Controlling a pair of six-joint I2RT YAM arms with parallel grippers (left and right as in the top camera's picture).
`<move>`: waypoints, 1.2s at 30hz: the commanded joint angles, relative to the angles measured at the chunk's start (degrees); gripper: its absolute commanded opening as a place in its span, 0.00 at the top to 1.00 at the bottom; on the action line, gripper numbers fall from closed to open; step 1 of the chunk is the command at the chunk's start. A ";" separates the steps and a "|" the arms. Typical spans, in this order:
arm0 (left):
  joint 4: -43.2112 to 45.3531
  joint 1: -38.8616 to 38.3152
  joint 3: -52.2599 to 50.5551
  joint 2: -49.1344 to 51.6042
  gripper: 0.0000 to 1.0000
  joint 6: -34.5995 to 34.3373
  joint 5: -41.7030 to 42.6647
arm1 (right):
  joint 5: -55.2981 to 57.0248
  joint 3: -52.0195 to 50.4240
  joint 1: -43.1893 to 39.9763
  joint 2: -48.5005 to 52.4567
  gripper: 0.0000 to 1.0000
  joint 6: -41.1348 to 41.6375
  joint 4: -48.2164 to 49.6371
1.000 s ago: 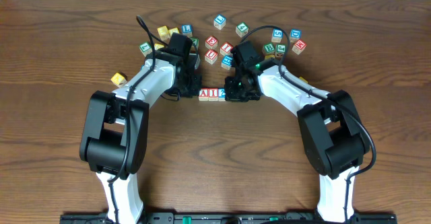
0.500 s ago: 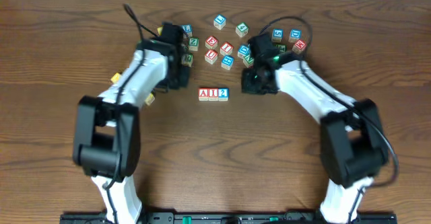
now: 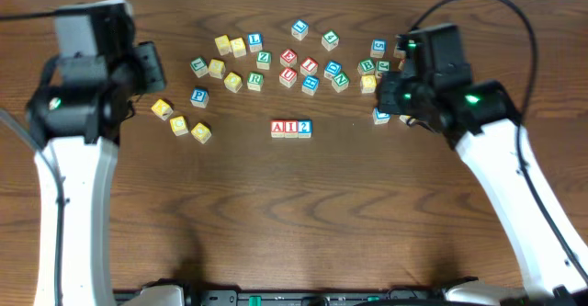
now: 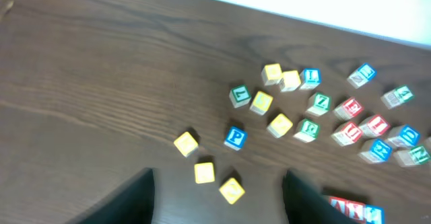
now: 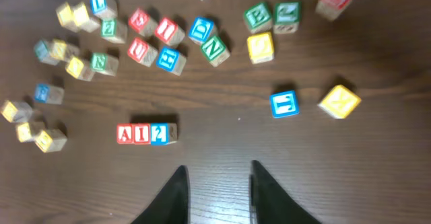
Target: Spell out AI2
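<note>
Three blocks stand side by side in a row (image 3: pixel 290 129) at the table's middle: a red A, a red I and a blue 2. The right wrist view has the row (image 5: pixel 143 134) up and to the left of my fingers. In the left wrist view its lettered faces show at the bottom right. My left gripper (image 3: pixel 150 70) is raised at the far left, open, with nothing between its fingers (image 4: pixel 217 200). My right gripper (image 3: pixel 401 95) hangs to the right of the row, open and empty (image 5: pixel 219 169).
Several loose letter blocks (image 3: pixel 303 62) lie scattered behind the row. Three yellow ones (image 3: pixel 179 122) sit to the left. A blue block (image 3: pixel 381 116) and a yellow block (image 5: pixel 339 101) lie close under the right gripper. The table's far edge (image 4: pixel 283 12) runs along the back.
Both arms have drawn back from the ends of the row and lifted, the left one to the left and the right one to the right. Both grippers went from shut to open.
</note>
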 commanded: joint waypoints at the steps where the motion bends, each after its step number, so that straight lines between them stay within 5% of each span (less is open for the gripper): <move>1: -1.68 0.63 0.57 -1.95 0.02 -0.28 -0.33 | 0.85 0.02 -1.60 -6.10 0.66 -2.43 -1.60; 3: -1.75 0.63 0.57 -2.27 0.02 -0.28 -0.33 | 1.27 0.02 -1.86 -9.16 0.56 -3.17 -2.23; 5: -1.77 0.63 0.57 -2.25 0.02 -0.28 -0.33 | 1.95 0.02 -1.92 -12.15 0.31 -3.89 -2.60; 6: -1.77 0.63 0.57 -2.12 0.03 -0.28 -0.33 | 2.69 0.02 -1.92 -13.53 0.07 -3.87 -2.71; 7: -1.77 0.63 0.57 -2.01 0.02 -0.28 -0.33 | 3.45 0.02 -1.92 -15.02 0.01 -3.87 -2.82; 17: -1.77 0.63 0.57 -1.73 0.03 -0.28 -0.33 | 6.14 0.02 -1.88 -24.37 0.01 -3.85 -7.67; 36: -1.77 0.63 0.57 -1.73 0.03 -0.28 -0.33 | 6.27 -1.33 -2.01 -24.30 0.01 -4.33 -25.55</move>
